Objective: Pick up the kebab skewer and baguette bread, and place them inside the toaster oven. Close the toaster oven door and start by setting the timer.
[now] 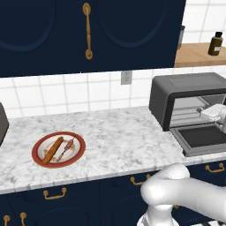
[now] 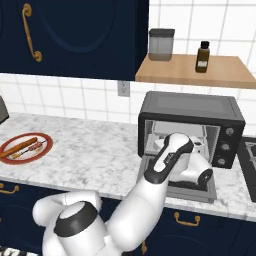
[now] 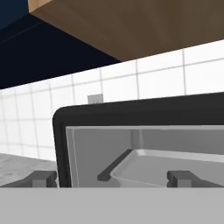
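On the white marble table (image 1: 114,137), my claw (image 3: 112,177) hangs released at the dark grey toaster oven (image 2: 192,117); the thin kebab skewer (image 1: 66,148) and golden-brown baguette bread (image 1: 53,150) lie side by side, far left, on the red-rimmed plate (image 1: 78,154).

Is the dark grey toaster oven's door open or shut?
Open. The dark-framed glass door lies folded down flat on the counter in front of the dark grey toaster oven, so its metal tray shows inside.

i see red-rimmed plate (image 1: 77,152) on marble surface (image 1: 123,137). wall outlet (image 1: 126,77) on white tiles. brown bottle (image 2: 202,57), grey canister (image 2: 161,44) on wooden shelf (image 2: 225,72).
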{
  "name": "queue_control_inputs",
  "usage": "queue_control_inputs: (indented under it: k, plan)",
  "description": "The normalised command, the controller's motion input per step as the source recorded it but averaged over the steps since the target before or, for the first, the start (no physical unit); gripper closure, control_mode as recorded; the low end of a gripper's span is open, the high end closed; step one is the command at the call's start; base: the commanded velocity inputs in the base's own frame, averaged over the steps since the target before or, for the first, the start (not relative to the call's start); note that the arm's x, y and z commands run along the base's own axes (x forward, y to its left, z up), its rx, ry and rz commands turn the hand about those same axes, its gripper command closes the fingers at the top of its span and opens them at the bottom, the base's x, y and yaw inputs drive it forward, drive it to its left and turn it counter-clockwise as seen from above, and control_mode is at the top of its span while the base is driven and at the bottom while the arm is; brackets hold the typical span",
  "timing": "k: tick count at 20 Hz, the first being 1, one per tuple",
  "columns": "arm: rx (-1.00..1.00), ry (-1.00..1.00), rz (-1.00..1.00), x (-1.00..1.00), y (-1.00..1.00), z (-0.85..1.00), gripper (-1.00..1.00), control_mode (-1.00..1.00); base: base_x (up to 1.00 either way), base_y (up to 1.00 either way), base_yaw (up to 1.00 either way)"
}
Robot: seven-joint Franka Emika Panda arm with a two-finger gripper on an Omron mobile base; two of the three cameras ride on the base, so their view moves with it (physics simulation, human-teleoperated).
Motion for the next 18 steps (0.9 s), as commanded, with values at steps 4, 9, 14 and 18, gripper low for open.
queue_control_inputs:
  k: [4, 9, 14, 18]
  plan:
    - [-0.03, -0.01, -0.04, 0.44, 0.03, -0.16, -1.0, -1.0, 0.0, 0.0, 0.0]
    - [-0.05, -0.04, -0.12, 0.39, 0.07, -0.14, -1.0, -1.0, 0.0, 0.0, 0.0]
    - [-0.05, -0.02, -0.12, 0.41, 0.0, -0.2, -1.0, -1.0, 0.0, 0.0, 0.0]
    - [-0.03, 0.0, -0.09, 0.48, 0.0, -0.19, -1.0, -1.0, 0.0, 0.0, 0.0]
